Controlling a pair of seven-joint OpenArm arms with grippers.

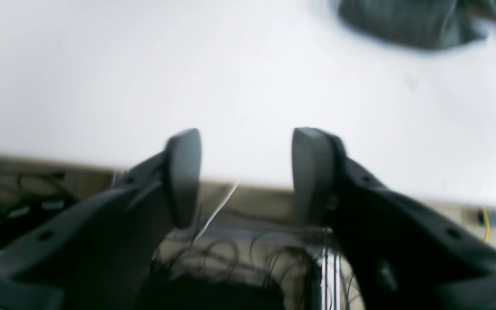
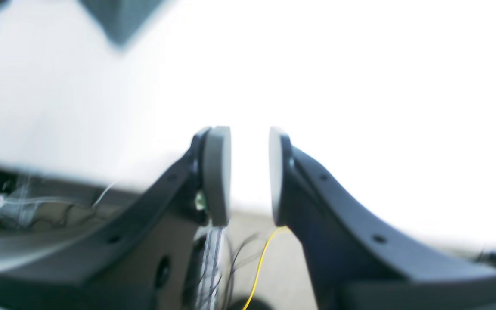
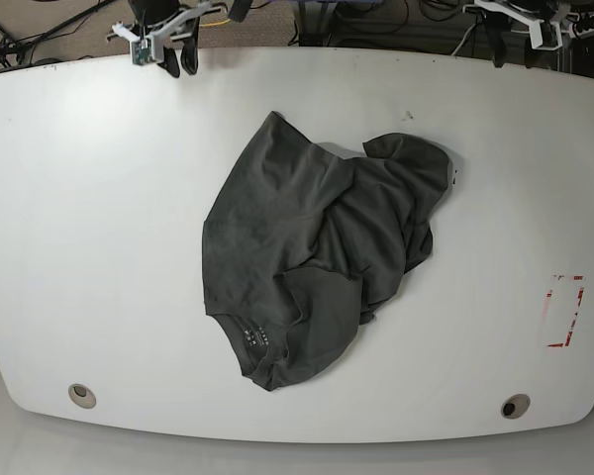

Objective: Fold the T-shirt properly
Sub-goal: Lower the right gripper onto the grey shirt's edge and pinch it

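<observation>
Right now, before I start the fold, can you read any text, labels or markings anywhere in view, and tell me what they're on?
Nothing can be read.
T-shirt: small pale lettering inside the neck, too small to read.
Table: red outline marking near one edge, a mark, not text.
Left gripper and right gripper: no labels visible; both wrist views blurred.

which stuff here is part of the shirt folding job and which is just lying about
Part of the job:
- T-shirt, crumpled mid-table
- left pincer, open, empty
- right pincer, open, empty

Just lying about:
- red marking on the white table
- two round holes near the table's edge
- cables on the floor
</observation>
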